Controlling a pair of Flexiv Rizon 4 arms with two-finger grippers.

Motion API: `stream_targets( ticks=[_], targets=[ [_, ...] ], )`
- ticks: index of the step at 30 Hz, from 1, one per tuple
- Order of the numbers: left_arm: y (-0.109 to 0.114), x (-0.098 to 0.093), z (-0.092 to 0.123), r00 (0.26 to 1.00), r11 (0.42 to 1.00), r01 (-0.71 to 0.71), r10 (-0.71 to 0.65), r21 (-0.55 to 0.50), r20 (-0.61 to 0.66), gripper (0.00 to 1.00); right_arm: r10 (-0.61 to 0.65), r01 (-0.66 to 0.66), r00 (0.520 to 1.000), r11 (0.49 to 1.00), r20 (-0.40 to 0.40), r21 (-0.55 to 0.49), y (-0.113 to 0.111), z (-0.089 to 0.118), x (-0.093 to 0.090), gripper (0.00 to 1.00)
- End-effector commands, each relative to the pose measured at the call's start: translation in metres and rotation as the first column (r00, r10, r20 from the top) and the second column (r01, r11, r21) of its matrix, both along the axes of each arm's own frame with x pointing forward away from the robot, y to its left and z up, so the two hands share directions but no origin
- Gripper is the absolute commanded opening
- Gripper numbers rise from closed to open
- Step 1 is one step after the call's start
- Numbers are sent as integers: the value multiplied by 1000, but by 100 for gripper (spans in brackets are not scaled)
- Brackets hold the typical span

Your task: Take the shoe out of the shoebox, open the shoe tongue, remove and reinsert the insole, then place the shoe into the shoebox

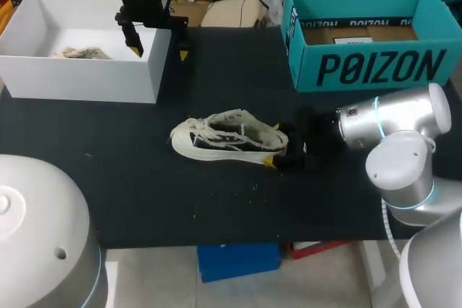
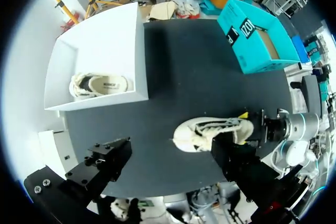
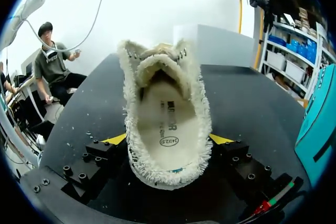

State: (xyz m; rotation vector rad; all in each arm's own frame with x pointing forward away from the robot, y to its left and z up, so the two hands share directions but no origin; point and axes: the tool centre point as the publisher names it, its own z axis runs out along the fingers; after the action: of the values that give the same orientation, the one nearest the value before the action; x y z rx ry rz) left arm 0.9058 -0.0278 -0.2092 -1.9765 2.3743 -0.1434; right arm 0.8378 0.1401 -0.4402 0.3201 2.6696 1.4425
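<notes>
My left end effector (image 1: 160, 53) hangs high over the surface (image 1: 108, 149), fingers spread wide with nothing between them. The right arm (image 1: 395, 122) lies low and level, and the right end effector (image 3: 167, 140) is clamped on the shoe (image 3: 165, 124) heel, one yellow tip on each side.

large dark lettering on teal box (image 1: 310, 70) front; small print, oval stamp on insole (image 3: 167, 114) of shoe (image 3: 168, 174).

Cream shoe (image 1: 229, 138) on the black table (image 1: 144, 192). White shoebox (image 1: 79, 77) at ten o'clock, teal box (image 1: 375, 70) with black lettering at two. Bright yellow tips on the right gripper (image 3: 168, 140).
</notes>
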Motion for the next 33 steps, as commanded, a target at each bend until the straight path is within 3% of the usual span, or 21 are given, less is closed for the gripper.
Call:
stream_targets(
  ticks=[1, 13, 23, 33],
  targets=[
    [-12, -5, 5, 1000, 999, -9, 8, 44, 6, 100, -2, 2, 1000, 1000, 0, 0, 4, -4, 0, 0],
    [-76, -36, -24, 999, 998, 20, -18, 57, -41, 100, -2, 2, 1000, 1000, 0, 0, 4, -4, 0, 0],
    [-126, -61, -69, 995, 982, 42, -23, 184, -102, 100, -2, 2, 1000, 1000, 0, 0, 4, -4, 0, 0],
    [-141, -77, -110, 989, 968, 71, -37, 242, -140, 100, -2, 2, 1000, 1000, 0, 0, 4, -4, 0, 0]
  ],
)
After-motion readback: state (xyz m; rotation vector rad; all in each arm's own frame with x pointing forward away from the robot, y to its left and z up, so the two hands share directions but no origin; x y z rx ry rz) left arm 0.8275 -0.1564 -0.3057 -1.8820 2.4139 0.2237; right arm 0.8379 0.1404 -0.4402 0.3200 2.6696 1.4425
